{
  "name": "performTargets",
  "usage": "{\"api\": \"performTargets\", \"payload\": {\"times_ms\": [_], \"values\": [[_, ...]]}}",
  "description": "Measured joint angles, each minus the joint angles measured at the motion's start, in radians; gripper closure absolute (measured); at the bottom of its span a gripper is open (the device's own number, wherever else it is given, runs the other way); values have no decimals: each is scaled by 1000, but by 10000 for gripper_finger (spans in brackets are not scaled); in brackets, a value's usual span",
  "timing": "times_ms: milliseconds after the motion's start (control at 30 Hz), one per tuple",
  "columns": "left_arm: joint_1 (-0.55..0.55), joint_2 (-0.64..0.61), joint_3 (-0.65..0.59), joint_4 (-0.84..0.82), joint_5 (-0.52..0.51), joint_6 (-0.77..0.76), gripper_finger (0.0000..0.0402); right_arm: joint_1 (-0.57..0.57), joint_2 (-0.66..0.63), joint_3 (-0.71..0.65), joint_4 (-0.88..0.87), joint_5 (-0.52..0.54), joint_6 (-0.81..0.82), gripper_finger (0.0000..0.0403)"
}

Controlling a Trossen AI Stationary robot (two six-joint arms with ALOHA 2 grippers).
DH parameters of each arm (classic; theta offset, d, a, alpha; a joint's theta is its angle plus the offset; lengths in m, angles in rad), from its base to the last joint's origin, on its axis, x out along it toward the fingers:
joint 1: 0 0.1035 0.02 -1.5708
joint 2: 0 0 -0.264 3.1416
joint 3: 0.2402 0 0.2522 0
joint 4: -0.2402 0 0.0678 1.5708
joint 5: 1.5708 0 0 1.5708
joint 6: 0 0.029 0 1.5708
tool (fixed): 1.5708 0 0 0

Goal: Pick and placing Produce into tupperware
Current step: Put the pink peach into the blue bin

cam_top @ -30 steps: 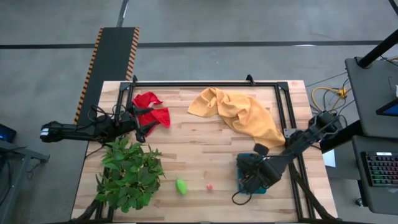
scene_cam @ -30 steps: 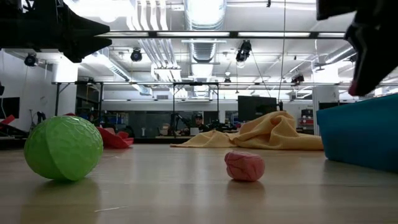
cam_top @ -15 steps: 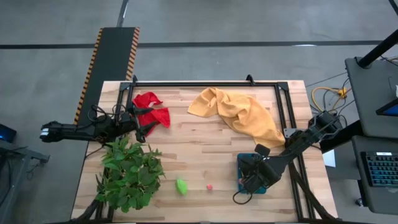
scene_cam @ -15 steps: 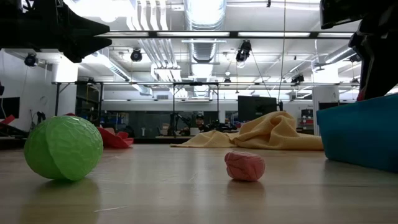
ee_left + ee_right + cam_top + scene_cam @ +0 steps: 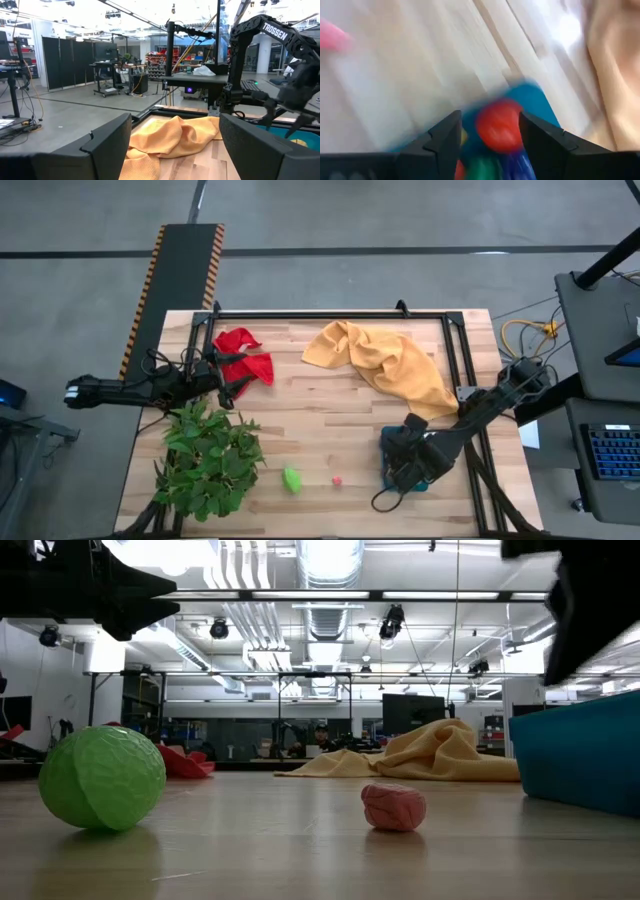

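Note:
My right gripper (image 5: 491, 122) hangs open, pointing steeply down over the teal tupperware (image 5: 532, 95), which stands at the table's near right (image 5: 422, 486). A red ball (image 5: 497, 125) shows between its fingers, down in the tupperware with other coloured pieces; the view is blurred. A lime green piece (image 5: 291, 479) and a small pink piece (image 5: 338, 479) lie on the wood to the tupperware's left. My left gripper (image 5: 175, 145) waits open and level at the table's left, beside the red cloth (image 5: 245, 358).
A leafy green plant (image 5: 205, 462) fills the near left corner. A yellow cloth (image 5: 385, 365) lies crumpled at the far right, close behind the tupperware. A black frame rail (image 5: 330, 315) runs along the table's edges. Bare wood lies between plant and tupperware.
In the low view my right gripper's dark shape has tipped and shifted slightly sideways above the tupperware's rim. The bit of red that showed at its tip a second ago is gone from there. The green and pink pieces have stayed put.

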Motion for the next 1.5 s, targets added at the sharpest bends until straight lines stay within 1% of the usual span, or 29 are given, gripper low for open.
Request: {"api": "performTargets", "payload": {"times_ms": [100,167,267,367,400,433,500,567,600,633,667,700,833,900,1000,1100,1267,1367,1500], "values": [[0,0,0,0,0,0,114,17,-27,0,159,94,-143,214],[0,0,0,0,0,0,114,26,-51,0,270,130,-261,215],[0,0,0,0,0,0,114,29,-79,0,431,138,-433,215],[0,0,0,0,0,0,114,33,-90,-2,604,109,-617,215],[0,0,0,0,0,0,114,34,-90,-6,672,72,-687,215],[0,0,0,0,0,0,114,34,-89,-12,738,5,-751,215],[0,0,0,0,0,0,114,30,-88,-32,869,-161,-839,215],[0,0,0,0,0,0,114,20,-85,-62,995,-323,-888,215],[0,0,0,0,0,0,114,17,-82,-78,1041,-381,-908,215],[0,0,0,0,0,0,114,15,-80,-92,1069,-413,-916,216],[0,0,0,0,0,0,114,14,-77,-105,1082,-417,-916,215],[0,0,0,0,0,0,114,14,-71,-116,1093,-398,-912,215],[0,0,0,0,0,0,114,5,-34,-154,1087,-220,-819,215],[0,1,0,1,0,0,114,-8,-10,-162,1057,-177,-788,209],[0,0,0,1,0,0,114,-25,16,-161,1016,-172,-735,188],[0,0,0,0,0,0,114,-31,50,-142,996,-175,-691,155],[0,0,0,0,0,0,114,-36,122,-102,975,-179,-699,106],[0,0,0,0,0,0,114,-42,174,-69,977,-182,-727,92],[0,0,0,0,0,0,114,-60,230,-34,954,-183,-733,93]]}}
